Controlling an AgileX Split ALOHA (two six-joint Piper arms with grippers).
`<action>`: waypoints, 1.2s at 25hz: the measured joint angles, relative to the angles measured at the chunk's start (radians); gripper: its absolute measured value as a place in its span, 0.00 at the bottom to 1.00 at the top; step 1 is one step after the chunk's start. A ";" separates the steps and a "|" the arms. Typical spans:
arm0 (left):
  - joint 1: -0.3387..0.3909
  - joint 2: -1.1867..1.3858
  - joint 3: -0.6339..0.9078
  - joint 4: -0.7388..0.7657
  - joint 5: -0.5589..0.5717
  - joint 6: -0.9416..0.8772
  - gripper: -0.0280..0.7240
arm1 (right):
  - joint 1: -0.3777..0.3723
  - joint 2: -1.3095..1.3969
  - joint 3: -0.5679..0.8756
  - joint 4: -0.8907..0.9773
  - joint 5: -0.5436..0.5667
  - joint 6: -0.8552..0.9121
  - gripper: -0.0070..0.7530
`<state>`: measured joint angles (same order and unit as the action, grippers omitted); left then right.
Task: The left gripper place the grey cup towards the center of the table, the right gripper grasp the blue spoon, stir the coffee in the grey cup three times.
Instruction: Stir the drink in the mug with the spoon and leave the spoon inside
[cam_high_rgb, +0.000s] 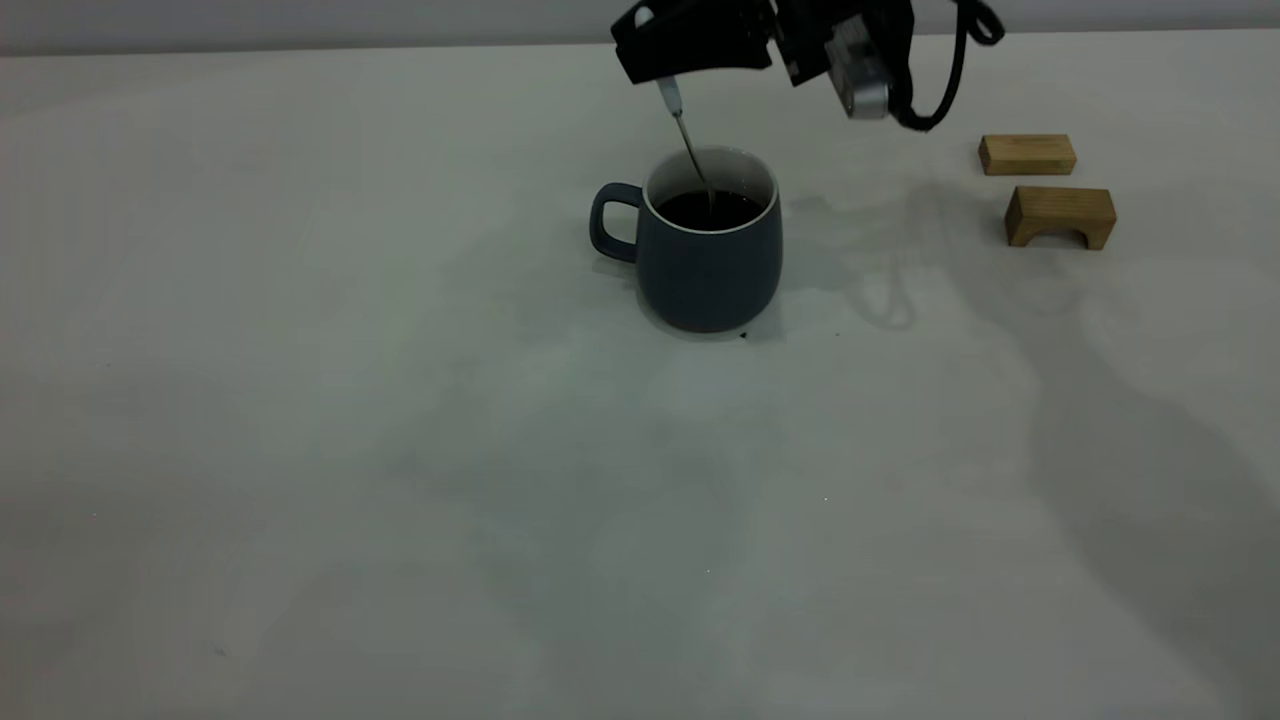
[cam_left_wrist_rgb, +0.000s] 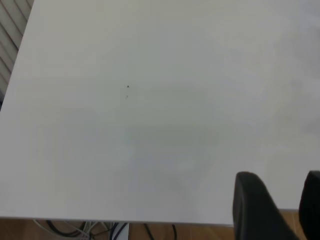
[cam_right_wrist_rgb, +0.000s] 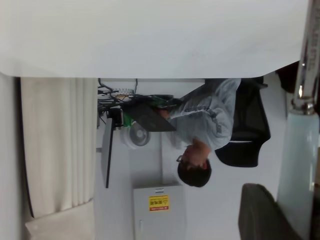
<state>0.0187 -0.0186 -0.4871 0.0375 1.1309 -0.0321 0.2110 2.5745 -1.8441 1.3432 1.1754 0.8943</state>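
Note:
The grey cup (cam_high_rgb: 705, 265) stands upright near the middle of the table (cam_high_rgb: 400, 450), its handle pointing left, with dark coffee (cam_high_rgb: 710, 208) inside. Above it my right gripper (cam_high_rgb: 662, 72) is shut on the pale handle of the blue spoon (cam_high_rgb: 688, 145), which slants down so its bowl dips into the coffee. The right wrist view shows the spoon (cam_right_wrist_rgb: 300, 165) held at my right gripper (cam_right_wrist_rgb: 295, 205). My left gripper (cam_left_wrist_rgb: 280, 176) is outside the exterior view; its wrist view shows it open over bare table near an edge, holding nothing.
Two tan wooden blocks (cam_high_rgb: 1027, 154) (cam_high_rgb: 1060, 215) lie at the back right of the table. Beyond the table, a seated person (cam_right_wrist_rgb: 210, 125) shows in the right wrist view. The table's edge (cam_left_wrist_rgb: 125, 219) runs close to my left gripper.

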 joint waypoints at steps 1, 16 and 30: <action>0.000 0.000 0.000 0.000 0.000 0.000 0.43 | 0.000 0.007 0.000 0.009 -0.001 0.002 0.19; 0.000 0.000 0.000 0.000 0.000 0.000 0.43 | -0.020 0.066 -0.001 0.036 -0.056 -0.100 0.19; 0.000 0.000 0.000 0.000 0.000 0.000 0.43 | -0.004 0.066 -0.003 0.071 -0.012 0.000 0.19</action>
<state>0.0187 -0.0186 -0.4871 0.0375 1.1309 -0.0321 0.2073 2.6402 -1.8470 1.4146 1.1633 0.8939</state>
